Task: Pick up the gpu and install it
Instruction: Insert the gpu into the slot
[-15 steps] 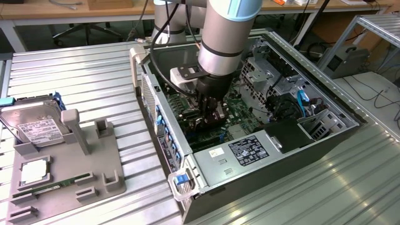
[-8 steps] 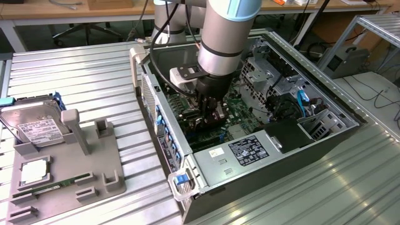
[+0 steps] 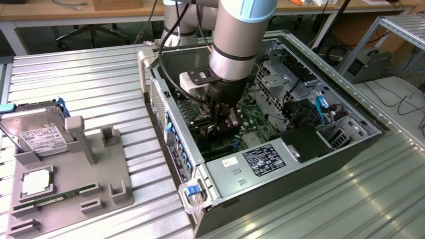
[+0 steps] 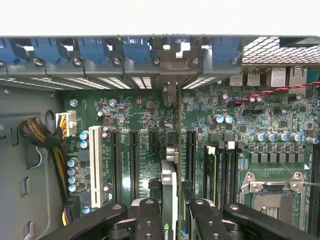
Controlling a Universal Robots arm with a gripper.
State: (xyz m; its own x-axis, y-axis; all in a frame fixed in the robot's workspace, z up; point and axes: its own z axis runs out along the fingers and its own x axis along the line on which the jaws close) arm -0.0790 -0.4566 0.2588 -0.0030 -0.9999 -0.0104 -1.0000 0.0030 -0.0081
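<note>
Gray parts stand point(image 3: 73, 169) with a hard drive point(image 3: 37, 132) well apart from the gripper point(image 3: 222, 117), gripper down inside the open computer case point(image 3: 199, 199), fingers point(image 4: 149, 220) pinching the gpu point(image 4: 169, 200) edge-on, card just above the green motherboard point(image 4: 240, 145) slots.

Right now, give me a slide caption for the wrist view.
Tool grips the thin black-shrouded gpu card edge-on above the green motherboard, lined up with its black expansion slots.
</note>
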